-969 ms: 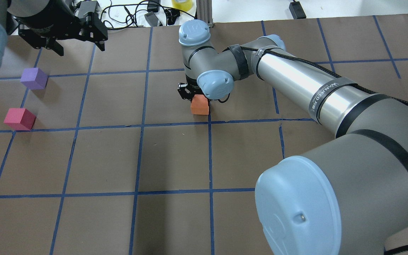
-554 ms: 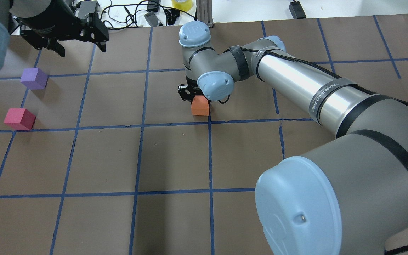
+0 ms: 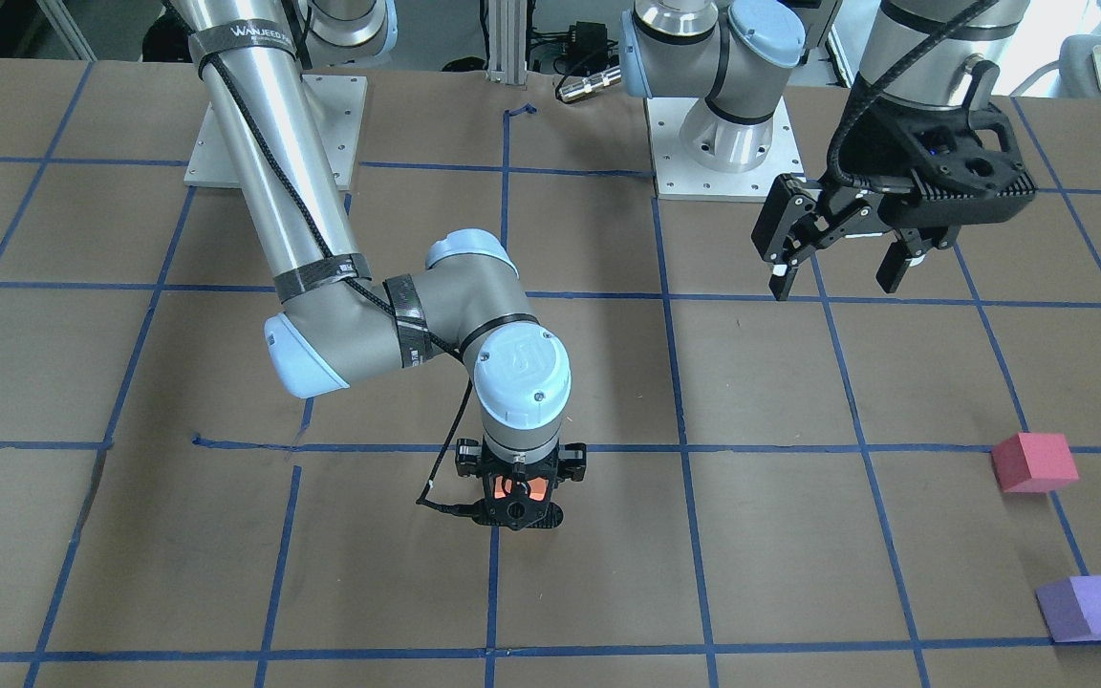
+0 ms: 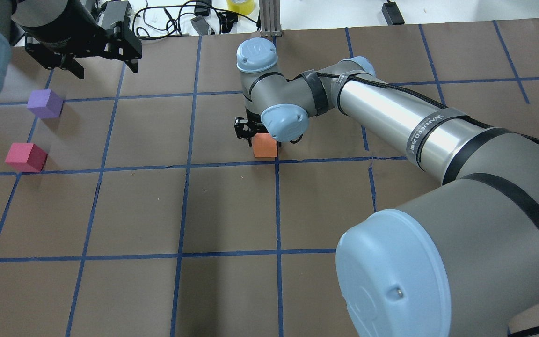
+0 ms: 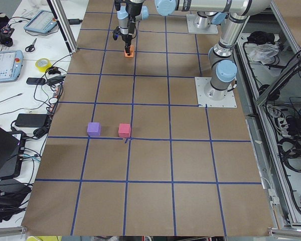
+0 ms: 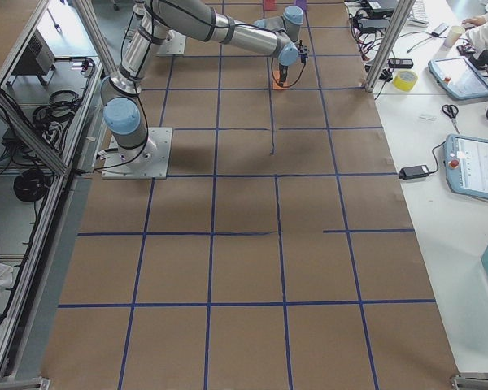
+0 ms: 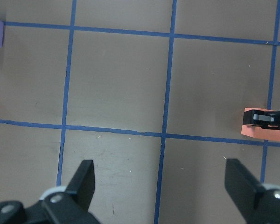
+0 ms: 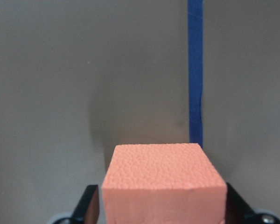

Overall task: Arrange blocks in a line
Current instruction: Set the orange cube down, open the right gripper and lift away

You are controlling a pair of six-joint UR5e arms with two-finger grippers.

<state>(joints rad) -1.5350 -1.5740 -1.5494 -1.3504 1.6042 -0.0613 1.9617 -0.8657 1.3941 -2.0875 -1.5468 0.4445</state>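
My right gripper (image 3: 518, 504) is opening around the orange block (image 4: 265, 146) near the table's middle, next to a blue tape line. The right wrist view shows the orange block (image 8: 164, 184) between both fingers (image 8: 89, 205), low over the table or on it; I cannot tell which. The crimson block (image 4: 25, 157) and the purple block (image 4: 45, 103) sit apart on the table's left side; they also show in the front view as crimson block (image 3: 1034, 462) and purple block (image 3: 1087, 608). My left gripper (image 4: 102, 63) hangs open and empty above the table, behind the purple block.
The table (image 4: 232, 210) is brown with a blue tape grid. Cables, a tape roll (image 4: 241, 4) and devices lie beyond its far edge. Both arm bases (image 3: 723, 143) stand on the robot's side. The right arm's big elbow (image 4: 438, 271) fills the overhead view's lower right.
My right gripper and the orange block have shifted slightly toward the robot's side, or downward. My left gripper has barely moved. The crimson and purple blocks are where they were.
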